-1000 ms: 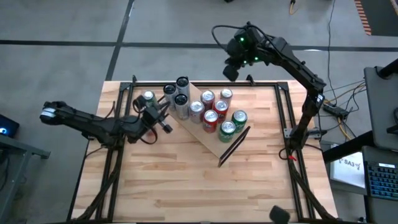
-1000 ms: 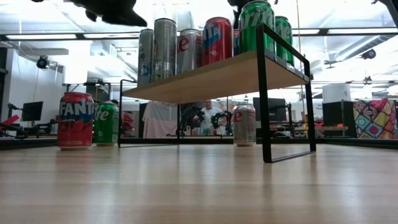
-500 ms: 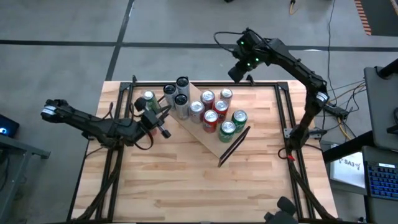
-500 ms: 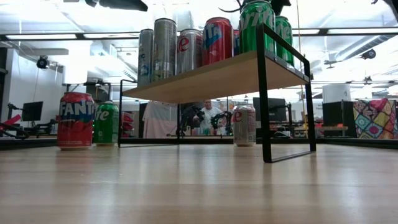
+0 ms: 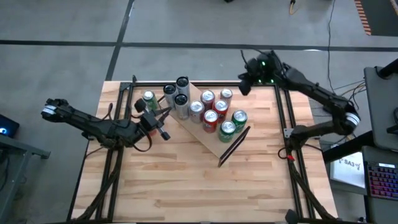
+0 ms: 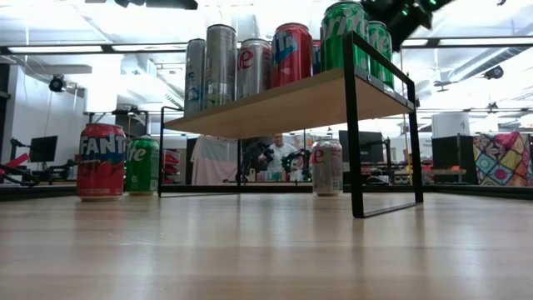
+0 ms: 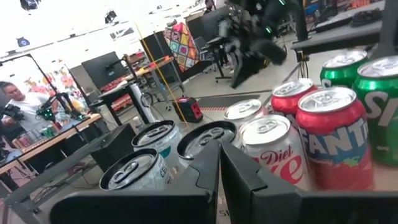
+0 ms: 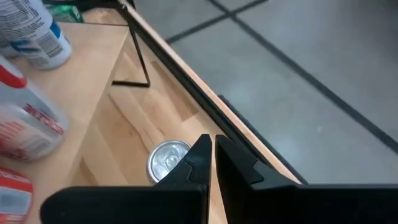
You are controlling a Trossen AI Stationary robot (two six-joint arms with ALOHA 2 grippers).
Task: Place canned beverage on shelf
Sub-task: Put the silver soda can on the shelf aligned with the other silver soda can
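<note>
Right gripper (image 5: 244, 86), fingers closed and empty, has been swung from beyond the worktop's far edge to just inside that edge, right of the middle, above a silver can (image 8: 166, 160) standing there off the shelf (image 5: 214, 138). Left gripper (image 5: 163, 129) stays closed beside the shelf. That can is probably next.

You are in a robotics lab: beyond the table (image 6: 250, 250) stand monitors (image 6: 43, 148), cluttered workbenches (image 7: 130, 71), ceiling strip lights (image 6: 58, 49) and a seated person (image 6: 277, 155).
</note>
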